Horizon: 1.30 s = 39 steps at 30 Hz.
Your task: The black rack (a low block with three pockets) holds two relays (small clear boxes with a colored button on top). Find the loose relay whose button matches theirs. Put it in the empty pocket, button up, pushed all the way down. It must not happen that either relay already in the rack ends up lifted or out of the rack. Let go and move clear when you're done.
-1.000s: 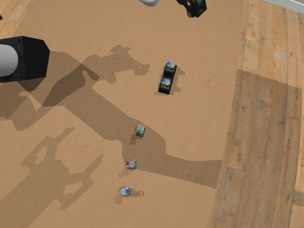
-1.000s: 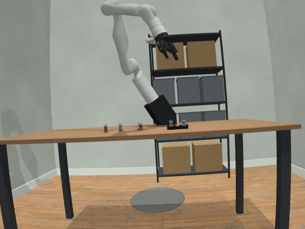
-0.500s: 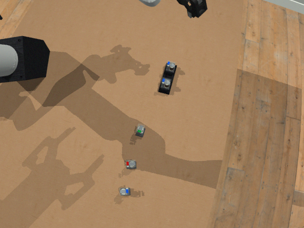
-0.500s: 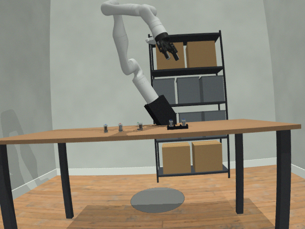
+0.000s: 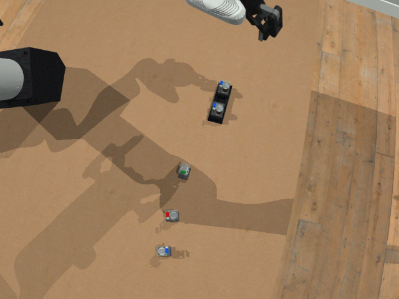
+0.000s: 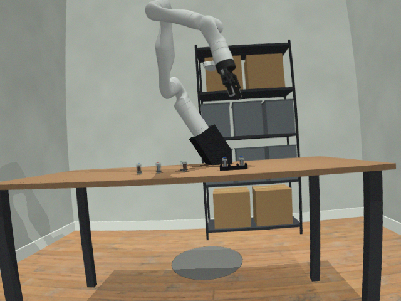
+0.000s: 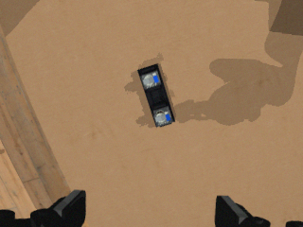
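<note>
Your gripper point(image 5: 269, 23) hangs high above the far side of the table with its jaws spread as wide as they go and nothing between them. Looking down from the wrist, you see the black rack point(image 7: 155, 96) almost straight below, well apart from the fingers.

The rack holds two relays, both with blue buttons, one at each end point(image 5: 224, 86). The empty pocket point(image 5: 215, 118) looks to be in the middle, though it is small and dark from above.

The one you want is the loose relay with the blue button point(image 5: 164, 251), the farthest of the three from the rack. Between it and the rack lie the red-button relay point(image 5: 172, 215) and the green-button relay point(image 5: 184, 170), each standing apart from its neighbours.

Watch for these risks. The three loose relays look alike apart from a small patch of colour, and heavy arm shadows fall over the green and red ones, so a hasty pick could take the wrong one. The blue one is a long reach from here, and a skewed grip could tip it. A tilted relay could jam partway in the pocket.

The table point(image 6: 339, 165) is plain brown board on dark legs. Behind it stands a shelf rack point(image 6: 290, 97) with cardboard boxes and grey bins, over a wooden plank floor and grey walls.
</note>
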Each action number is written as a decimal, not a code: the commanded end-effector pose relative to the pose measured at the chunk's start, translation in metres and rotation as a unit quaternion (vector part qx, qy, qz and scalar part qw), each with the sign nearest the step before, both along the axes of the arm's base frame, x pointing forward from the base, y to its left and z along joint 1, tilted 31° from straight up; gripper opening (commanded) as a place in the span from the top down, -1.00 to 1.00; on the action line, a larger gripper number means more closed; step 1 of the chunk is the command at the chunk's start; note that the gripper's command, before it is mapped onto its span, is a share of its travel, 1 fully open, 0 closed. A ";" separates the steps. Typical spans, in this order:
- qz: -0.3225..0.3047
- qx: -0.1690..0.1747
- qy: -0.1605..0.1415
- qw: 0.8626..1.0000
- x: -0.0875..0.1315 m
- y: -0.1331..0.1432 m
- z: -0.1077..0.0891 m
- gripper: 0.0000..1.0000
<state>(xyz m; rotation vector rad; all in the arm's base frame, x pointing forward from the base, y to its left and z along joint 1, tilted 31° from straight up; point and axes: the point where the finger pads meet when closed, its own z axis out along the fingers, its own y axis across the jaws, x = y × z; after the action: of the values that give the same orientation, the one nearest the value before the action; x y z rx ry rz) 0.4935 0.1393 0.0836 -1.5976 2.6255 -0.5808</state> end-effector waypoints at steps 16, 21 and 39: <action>0.093 -0.112 0.099 0.984 0.006 -0.044 -0.141 -1.00; 0.114 -0.132 0.118 0.978 0.004 -0.055 -0.167 -1.00; 0.115 -0.133 0.120 0.977 0.004 -0.056 -0.169 1.00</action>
<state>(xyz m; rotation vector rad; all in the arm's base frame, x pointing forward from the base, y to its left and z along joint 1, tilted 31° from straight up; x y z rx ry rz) 0.4966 0.0827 -0.0860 -2.1409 2.5510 -0.8001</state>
